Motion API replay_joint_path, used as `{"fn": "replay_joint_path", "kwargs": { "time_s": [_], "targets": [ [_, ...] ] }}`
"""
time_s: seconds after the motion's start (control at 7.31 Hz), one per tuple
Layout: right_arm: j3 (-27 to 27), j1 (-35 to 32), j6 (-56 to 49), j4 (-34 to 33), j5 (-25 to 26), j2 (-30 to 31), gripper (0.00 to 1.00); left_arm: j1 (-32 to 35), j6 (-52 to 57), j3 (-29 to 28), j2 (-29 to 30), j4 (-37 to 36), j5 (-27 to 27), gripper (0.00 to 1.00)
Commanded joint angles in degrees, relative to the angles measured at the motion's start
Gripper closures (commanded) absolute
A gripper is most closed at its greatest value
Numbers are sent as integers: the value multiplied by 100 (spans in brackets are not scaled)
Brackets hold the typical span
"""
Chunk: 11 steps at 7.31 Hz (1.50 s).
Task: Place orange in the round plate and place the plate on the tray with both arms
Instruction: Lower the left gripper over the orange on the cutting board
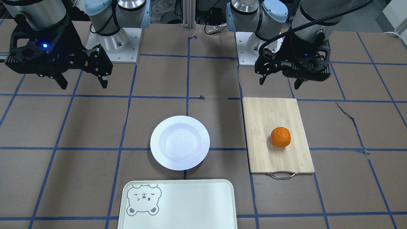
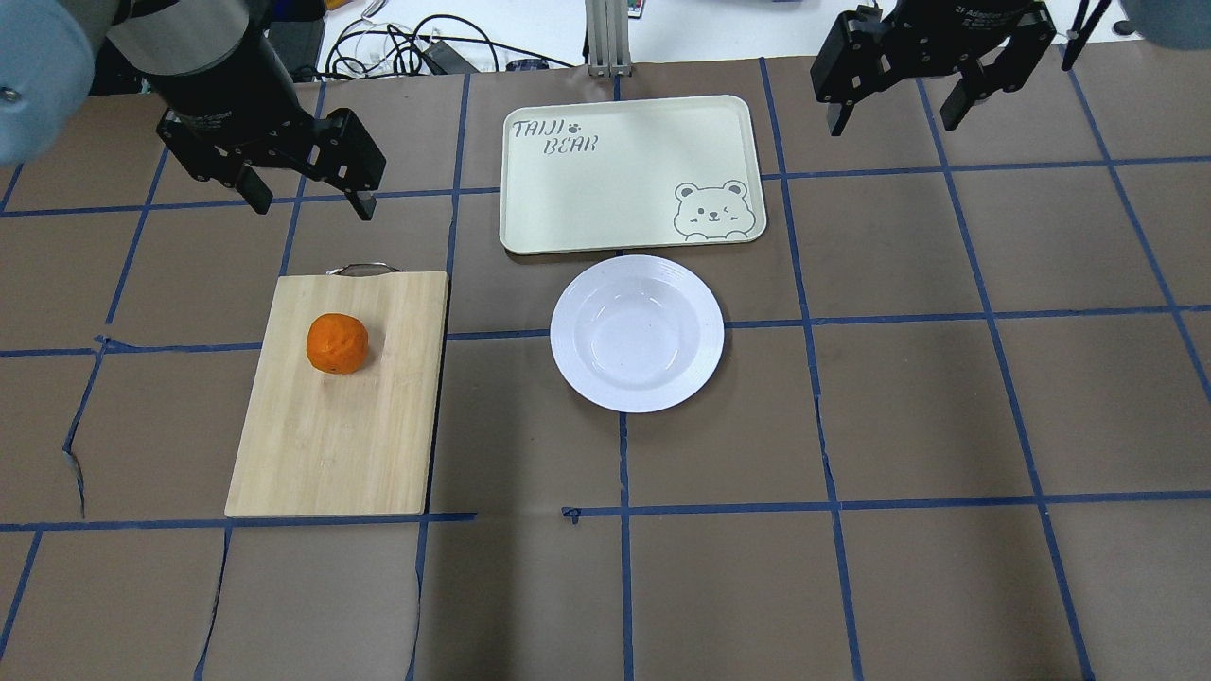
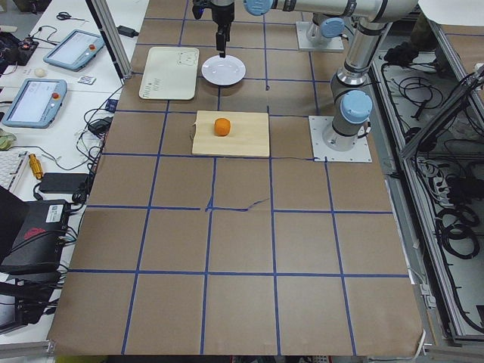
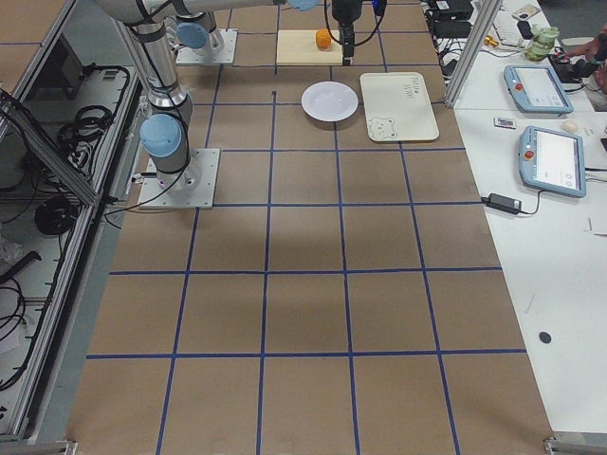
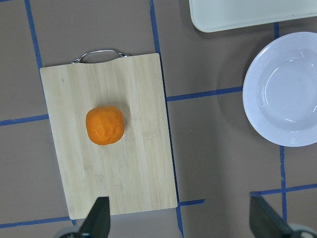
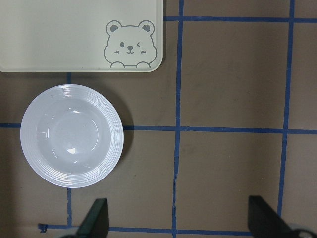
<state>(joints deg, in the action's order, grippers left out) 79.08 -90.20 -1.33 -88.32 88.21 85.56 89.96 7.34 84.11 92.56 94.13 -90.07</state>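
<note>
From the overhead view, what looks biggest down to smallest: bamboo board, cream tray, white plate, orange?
Largest: the bamboo cutting board and the pale cream rectangular tray, too alike to rank; the board also lies nearer the camera.
Next: the glossy white round plate.
Smallest: the small round orange.

Both arms are silver-grey metal tubes. The right arm (image 1: 35, 12) and the left arm (image 1: 314, 16) carry rounded light-blue joint caps (image 1: 275, 11). Each base is bolted to a white square mounting plate (image 1: 127, 54) dotted with small screws. The wrist units (image 1: 305, 63) and jaws are matt black and angular. A blue light (image 1: 44, 45) glows on the right one. A black ribbed cable (image 1: 279, 36) runs along the left arm. White lettering (image 2: 219, 118) marks the left wrist, too small to read.
</note>
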Motion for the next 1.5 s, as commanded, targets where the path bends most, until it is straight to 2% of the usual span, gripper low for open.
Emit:
{"fn": "replay_joint_path", "kwargs": {
  "time_s": [0.0, 1.09, 1.23, 1.37],
  "targets": [
    [2, 12, 2, -1, -6, 4, 0, 4, 4, 17, -19, 0, -1, 0],
    [2, 12, 2, -1, -23, -4, 0, -101, 30, 52, -19, 44, -45, 0],
    [2, 12, 2, -1, -23, -4, 0, -319, -48, 209, 51, 61, -54, 0],
    [2, 12, 2, -9, -32, -13, 0, -652, -118, 681, 173, -34, -19, 0]
  ]
}}
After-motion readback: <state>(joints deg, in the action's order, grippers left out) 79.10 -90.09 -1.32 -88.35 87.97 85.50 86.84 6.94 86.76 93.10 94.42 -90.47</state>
